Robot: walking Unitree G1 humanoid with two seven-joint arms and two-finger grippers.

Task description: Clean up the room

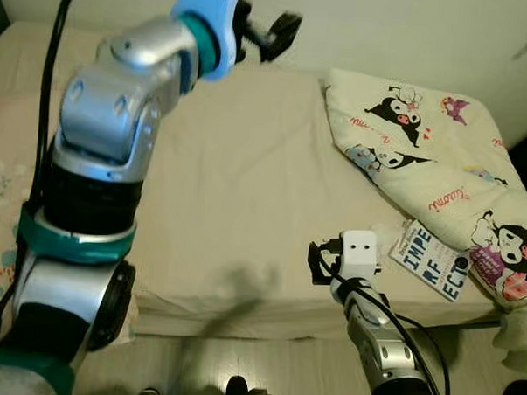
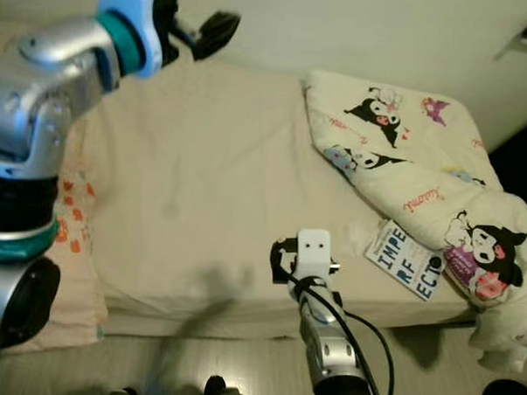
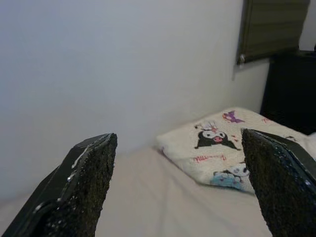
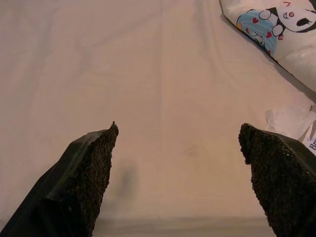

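Blanket (image 1: 440,170) and book (image 1: 430,259) on bed (image 1: 238,188); hands empty.

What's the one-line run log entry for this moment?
left gripper: open, raised over bed | right gripper: open, low at bed edge | book: beside blanket

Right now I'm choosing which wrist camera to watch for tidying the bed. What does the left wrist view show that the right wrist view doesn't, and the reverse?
Left wrist view: the plain pale wall behind the bed and a dark window blind.

Right wrist view: crumpled white paper beside the book.

Both: each arm's open claw, left and right, the beige bed sheet, and the cream cartoon-print blanket.
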